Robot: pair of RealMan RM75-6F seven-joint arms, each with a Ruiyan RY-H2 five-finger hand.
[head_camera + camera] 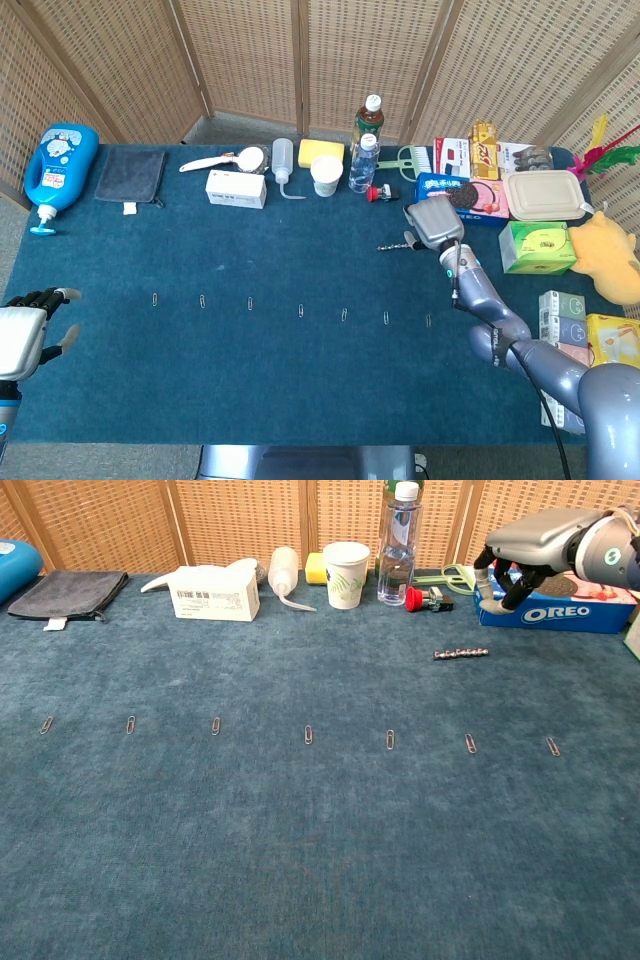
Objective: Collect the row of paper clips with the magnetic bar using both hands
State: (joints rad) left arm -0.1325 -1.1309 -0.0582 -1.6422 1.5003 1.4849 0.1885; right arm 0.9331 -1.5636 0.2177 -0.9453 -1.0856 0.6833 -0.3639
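Several paper clips lie in a row across the blue cloth, from the leftmost (155, 299) (46, 724) to the rightmost (428, 321) (552, 746). The magnetic bar (392, 246) (461, 653), a short beaded metal rod, lies behind the row's right end. My right hand (431, 223) (540, 542) hovers just right of and above the bar, fingers curled down, holding nothing. My left hand (24, 332) hovers over the table's left edge, fingers spread and empty; the chest view does not show it.
Along the back edge stand a white box (212, 592), squeeze bottle (284, 572), paper cup (345, 574), water bottle (398, 542) and Oreo box (555, 600). Snack boxes and a food container (544, 195) crowd the right side. A blue bottle (56, 165) and grey pouch (132, 176) lie far left.
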